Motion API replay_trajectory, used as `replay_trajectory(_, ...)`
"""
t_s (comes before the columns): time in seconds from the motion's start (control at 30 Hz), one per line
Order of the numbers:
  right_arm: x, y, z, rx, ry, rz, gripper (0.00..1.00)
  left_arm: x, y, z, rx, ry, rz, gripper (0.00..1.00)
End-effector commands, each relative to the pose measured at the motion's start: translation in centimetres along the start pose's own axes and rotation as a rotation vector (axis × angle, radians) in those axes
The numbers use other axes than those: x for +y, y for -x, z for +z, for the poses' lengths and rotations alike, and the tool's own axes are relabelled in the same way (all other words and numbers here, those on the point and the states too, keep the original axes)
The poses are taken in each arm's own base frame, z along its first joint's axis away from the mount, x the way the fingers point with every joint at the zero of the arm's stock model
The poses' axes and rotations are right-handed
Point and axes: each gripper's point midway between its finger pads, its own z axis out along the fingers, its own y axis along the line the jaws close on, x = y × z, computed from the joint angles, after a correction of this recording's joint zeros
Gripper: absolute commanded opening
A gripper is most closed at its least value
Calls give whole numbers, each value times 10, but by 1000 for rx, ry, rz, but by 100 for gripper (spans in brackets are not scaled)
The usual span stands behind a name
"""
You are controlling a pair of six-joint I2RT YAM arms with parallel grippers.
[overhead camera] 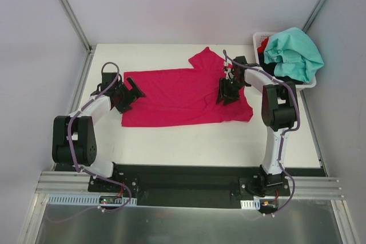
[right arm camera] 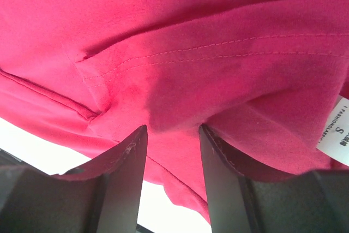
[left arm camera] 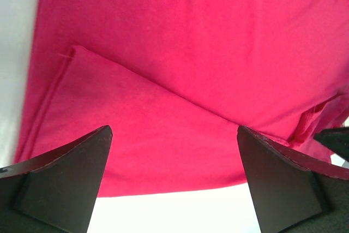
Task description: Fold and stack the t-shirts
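The limp, light magenta t-shirt (overhead camera: 171, 98) lay spread on the tabletop (overhead camera: 200, 144), your right end effector (right arm camera: 173, 129) part open over a fold by its right edge, your left end effector (left arm camera: 174, 132) gaped empty over the opposite hem, likely the firmest hold.

In the top view the teal t-shirt (overhead camera: 294, 50) buried most of the white basket (overhead camera: 257, 39), leaving the black t-shirt (overhead camera: 284, 72) and red t-shirt (overhead camera: 263, 43) beneath as mere slivers of unreadable shape. In the right wrist view the magenta t-shirt (right arm camera: 174, 36) ran off the top and both sides, and its white label (right arm camera: 339, 132) was cut by the right edge, an "S" legible but the other print too small and cropped to read. In the left wrist view the bottom edge cut off the fingers (left arm camera: 65, 184) of the left gripper (left arm camera: 174, 129), and a dark shape (left arm camera: 335, 137) at the right edge was too cropped to identify.
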Motion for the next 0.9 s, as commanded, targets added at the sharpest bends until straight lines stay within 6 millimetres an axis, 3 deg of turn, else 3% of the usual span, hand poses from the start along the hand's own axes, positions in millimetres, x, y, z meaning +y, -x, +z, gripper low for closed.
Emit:
replay_trajectory(0.0,0,-5,-4,16,-17,-14,47,11,24,5,-51,41,-28,99)
replay_trajectory(0.17,7,-3,-12,-3,-7,-32,47,39,54,6,-120,105,-95,98)
replay_trajectory(0.4,13,-6,-15,4,0,-52,46,29,68,19,-108,46,-99,93)
replay_trajectory(0.57,12,-6,-17,0,-8,-58,46,26,65,23,-87,25,-115,93)
replay_trajectory(0.87,14,-5,-17,-1,-4,-52,46,34,47,30,-42,29,-147,80)
